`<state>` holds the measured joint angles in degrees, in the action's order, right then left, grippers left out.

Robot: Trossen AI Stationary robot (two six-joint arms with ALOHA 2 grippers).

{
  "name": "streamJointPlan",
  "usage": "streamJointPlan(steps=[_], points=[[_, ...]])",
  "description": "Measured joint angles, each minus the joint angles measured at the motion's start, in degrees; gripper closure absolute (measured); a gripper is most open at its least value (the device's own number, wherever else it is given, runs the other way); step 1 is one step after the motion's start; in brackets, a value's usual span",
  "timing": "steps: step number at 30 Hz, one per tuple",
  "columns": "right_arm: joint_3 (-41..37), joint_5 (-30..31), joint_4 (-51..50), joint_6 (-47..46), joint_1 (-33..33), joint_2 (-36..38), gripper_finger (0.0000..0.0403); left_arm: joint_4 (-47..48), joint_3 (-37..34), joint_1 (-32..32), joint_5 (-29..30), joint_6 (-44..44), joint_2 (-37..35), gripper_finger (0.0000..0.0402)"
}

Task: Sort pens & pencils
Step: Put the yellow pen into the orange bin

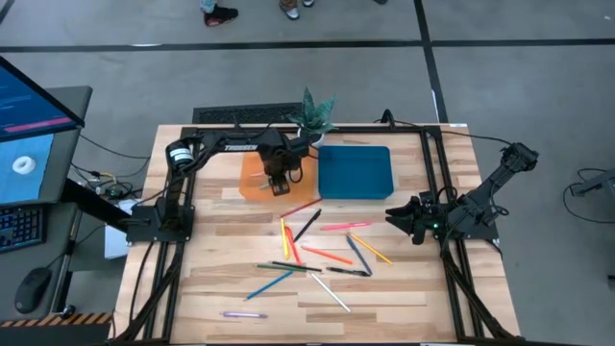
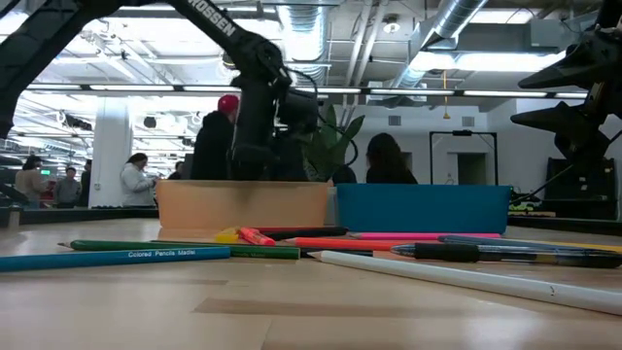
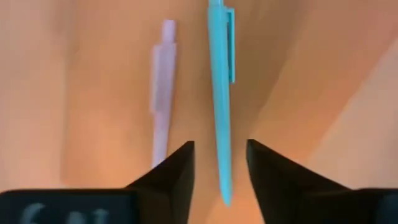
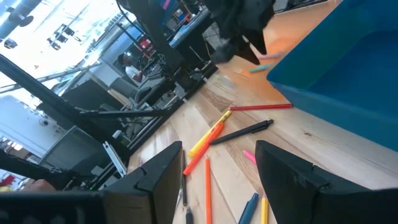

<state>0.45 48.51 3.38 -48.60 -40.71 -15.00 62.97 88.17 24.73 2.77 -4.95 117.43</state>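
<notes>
Right now the left claw [image 3: 219, 167] hangs over the orange tray [image 1: 252, 179] at the far side of the table [image 1: 404, 298], its two dark fingers [image 3: 176, 171] parted. Between them lies a light blue pen [image 3: 221, 106], flat on the tray floor and touched by neither finger, so the claw is released and grasps nothing. Just beside that pen, lying parallel to it, rests a pale lilac pen [image 3: 163, 93].

To the tray's right stands the blue tray [image 1: 355, 171], and behind the two trays sits a small green potted plant [image 1: 314, 113].

Most of the pens and pencils [image 1: 322, 252] are still scattered over the middle of the table, nearer than the trays: red, orange, yellow, pink, black, green, blue and white sticks crossing one another, with a purple one [image 1: 243, 314] lying apart by the near edge.

At the table's right edge the right claw [image 4: 219, 163] waits above the wood, its fingers spread wide and empty.
</notes>
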Motion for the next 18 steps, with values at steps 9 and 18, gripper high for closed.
streamJointPlan(steps=[9,18], points=[[0.00,0.00,0.00,0.46,0.01,0.00,0.0178,14.65,19.62,-3.65,-0.19,10.65,-1.55,0.0230],[0.00,0.00,-0.05,0.61,0.01,0.00,0.0178,7.02,26.85,-11.25,2.51,20.69,-13.41,0.0236]])
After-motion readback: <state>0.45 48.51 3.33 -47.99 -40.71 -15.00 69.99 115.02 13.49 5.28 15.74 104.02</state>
